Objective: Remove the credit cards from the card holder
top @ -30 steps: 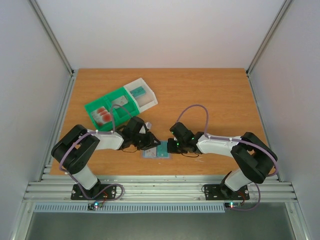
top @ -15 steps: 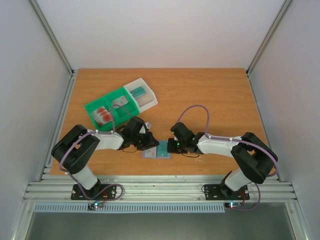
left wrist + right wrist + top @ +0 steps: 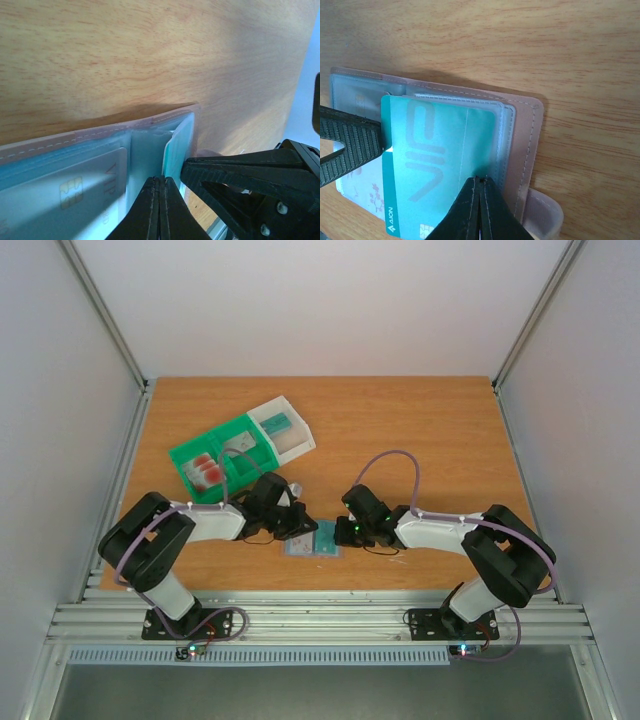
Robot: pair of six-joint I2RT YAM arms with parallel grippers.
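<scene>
At 6 o'clock on the table [image 3: 430, 440], card holder [image 3: 312, 543] lies open & flat btwn both grippers
L gripper [image 3: 160, 189] comes in from 9 o'clock, jaws fully closed, tips look nipped on the free edge of the teal card [image 3: 440, 160], which sticks partway out of its clear sleeve [image 3: 506, 125] twd 9; R gripper [image 3: 479, 189] comes from 3 o'clock, jaws also closed w/ nothing btwn them, tip resting on the sleeve as a hold-down. Card prob. light, thin, stiff but bendy, glossy so slippery in a narrow pinch; best hold = exposed short edge, pull flat along the pocket twd 9, not up. Holder soft & light, likely drags w/ the card unless pinned. Pale VIP card [image 3: 75, 185] sits in next pocket; at 10 o'clock from holder, green tray [image 3: 235, 452] w/ cards in it
</scene>
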